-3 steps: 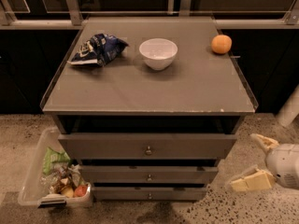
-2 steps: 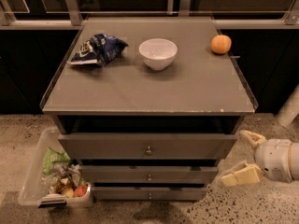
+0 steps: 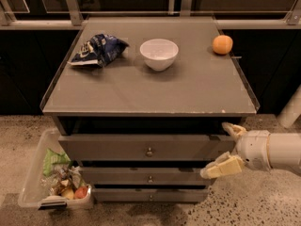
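Note:
My gripper (image 3: 226, 148) reaches in from the lower right, in front of the right end of the drawer fronts, below the counter top. Its two pale fingers (image 3: 221, 167) are spread wide, with nothing between them. It is nearest the right edge of the top drawer (image 3: 141, 147), whose small round knob (image 3: 149, 151) sits at its middle. On the grey counter top (image 3: 155, 86) lie a blue chip bag (image 3: 98, 49) at the back left, a white bowl (image 3: 159, 53) in the middle and an orange (image 3: 222, 44) at the back right.
Two lower drawers (image 3: 146, 178) sit under the top one. A clear plastic bin (image 3: 54, 178) with wrappers and fruit stands on the speckled floor at the cabinet's left. A metal railing (image 3: 150, 20) runs behind the counter.
My gripper has moved left, from the right frame edge toward the right end of the drawers. Its fingers stay spread. Nothing on the counter has moved.

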Robot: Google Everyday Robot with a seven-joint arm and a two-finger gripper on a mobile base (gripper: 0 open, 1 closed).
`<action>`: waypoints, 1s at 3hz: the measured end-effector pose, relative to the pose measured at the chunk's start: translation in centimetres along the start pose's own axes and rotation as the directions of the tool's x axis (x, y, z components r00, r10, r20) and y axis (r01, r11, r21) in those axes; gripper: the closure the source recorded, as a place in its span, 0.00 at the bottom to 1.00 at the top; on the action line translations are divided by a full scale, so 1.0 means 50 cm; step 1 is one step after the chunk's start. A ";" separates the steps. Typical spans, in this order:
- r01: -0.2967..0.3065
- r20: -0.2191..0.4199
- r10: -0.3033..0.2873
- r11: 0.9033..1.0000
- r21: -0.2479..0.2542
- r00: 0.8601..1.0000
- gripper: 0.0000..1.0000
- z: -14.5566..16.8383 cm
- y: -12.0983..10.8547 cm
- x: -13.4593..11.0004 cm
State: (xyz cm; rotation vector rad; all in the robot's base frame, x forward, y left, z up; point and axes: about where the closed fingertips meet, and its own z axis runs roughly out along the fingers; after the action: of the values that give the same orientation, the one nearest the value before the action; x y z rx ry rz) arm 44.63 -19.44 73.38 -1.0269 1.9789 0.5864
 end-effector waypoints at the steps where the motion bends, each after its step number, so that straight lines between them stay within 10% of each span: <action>1: 0.000 0.000 0.000 1.000 0.000 1.000 0.00 0.000 0.000 0.000; 3: 0.029 -0.029 -0.028 0.999 0.036 0.999 0.00 0.018 -0.010 0.017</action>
State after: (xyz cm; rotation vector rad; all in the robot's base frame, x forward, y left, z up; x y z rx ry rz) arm 45.19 -19.47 72.17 -1.0449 1.9888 0.5215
